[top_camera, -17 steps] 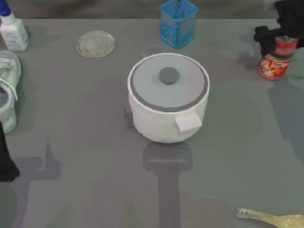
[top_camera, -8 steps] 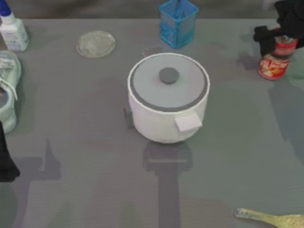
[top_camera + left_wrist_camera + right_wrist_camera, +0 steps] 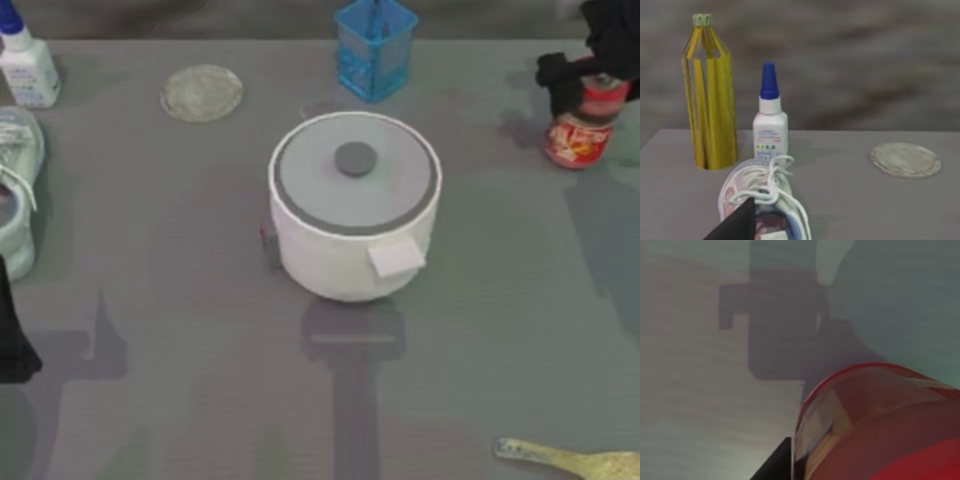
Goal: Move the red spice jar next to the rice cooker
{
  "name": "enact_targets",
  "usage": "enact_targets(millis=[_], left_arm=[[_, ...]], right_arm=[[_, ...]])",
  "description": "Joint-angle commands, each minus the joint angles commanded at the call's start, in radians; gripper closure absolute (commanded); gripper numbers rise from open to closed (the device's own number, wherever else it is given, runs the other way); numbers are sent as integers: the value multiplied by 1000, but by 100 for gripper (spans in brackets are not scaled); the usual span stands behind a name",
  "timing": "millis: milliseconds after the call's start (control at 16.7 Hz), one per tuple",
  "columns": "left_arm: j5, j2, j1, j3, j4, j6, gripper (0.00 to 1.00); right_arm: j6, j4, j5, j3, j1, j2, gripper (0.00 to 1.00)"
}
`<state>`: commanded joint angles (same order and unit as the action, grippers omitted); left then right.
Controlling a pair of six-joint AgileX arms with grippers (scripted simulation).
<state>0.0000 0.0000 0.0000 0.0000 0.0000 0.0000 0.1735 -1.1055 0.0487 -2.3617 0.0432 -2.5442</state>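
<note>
The red spice jar (image 3: 578, 132) stands at the table's far right, well apart from the rice cooker (image 3: 355, 205), a big white pot with a grey lid in the middle. My right gripper (image 3: 590, 75) reaches down over the jar's top and is shut on it. In the right wrist view the jar (image 3: 880, 420) fills the near corner, with one dark finger (image 3: 780, 465) pressed against its side. My left gripper (image 3: 15, 345) is parked at the left edge, open, holding nothing.
A blue square container (image 3: 375, 45) stands behind the cooker. A round grey disc (image 3: 202, 92), a glue bottle (image 3: 25, 65) and a white shoe (image 3: 18, 190) lie at the left. A yellow bottle (image 3: 712, 95) stands beyond them. A golden spoon (image 3: 570, 460) lies front right.
The jar has shifted only a few pixels under the right gripper. The left arm and the cooker have not moved.
</note>
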Motion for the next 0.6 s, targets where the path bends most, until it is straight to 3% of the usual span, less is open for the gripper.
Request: enact_targets(millis=[600], left_arm=[[0,0,0,0,0,0,0]], right_arm=[[-11,-25,2,429,21,457,100]])
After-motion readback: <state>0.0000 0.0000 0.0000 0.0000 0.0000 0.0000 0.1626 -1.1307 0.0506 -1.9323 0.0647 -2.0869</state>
